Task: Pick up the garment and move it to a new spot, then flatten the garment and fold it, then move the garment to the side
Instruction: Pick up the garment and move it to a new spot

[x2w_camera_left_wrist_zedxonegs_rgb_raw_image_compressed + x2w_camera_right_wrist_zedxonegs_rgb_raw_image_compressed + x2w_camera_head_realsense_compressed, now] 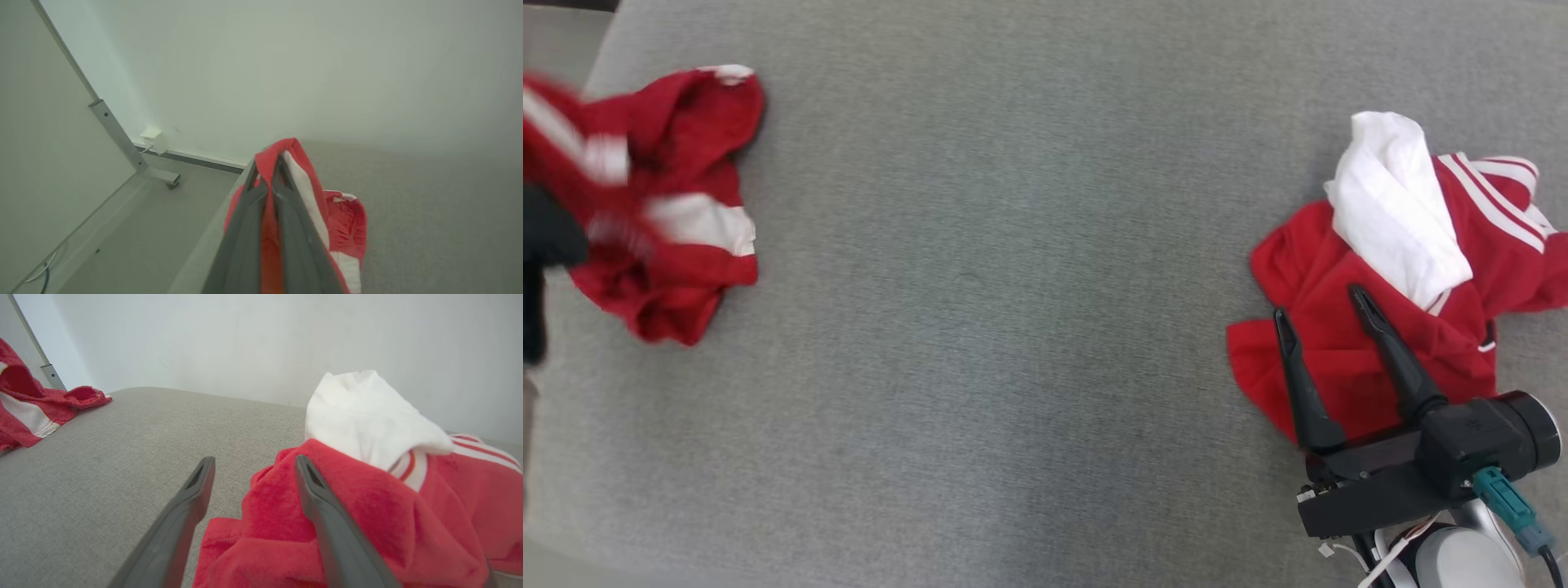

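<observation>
Bunched garment (pixel 678 286) pinched in left hand (pixel 267 165); long axis unclear.

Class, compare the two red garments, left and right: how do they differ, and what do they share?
The left garment is pinched in the shut left gripper; the right garment lies ungripped at the open right gripper. The left garment looks blurred; the right garment is sharp. Shared: both are red-and-white, crumpled, on the grey surface.

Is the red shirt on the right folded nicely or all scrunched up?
Scrunched up. The red shirt lies in a rumpled heap on the grey surface, its white part bunched on top, with no flat, neat folds.
</observation>
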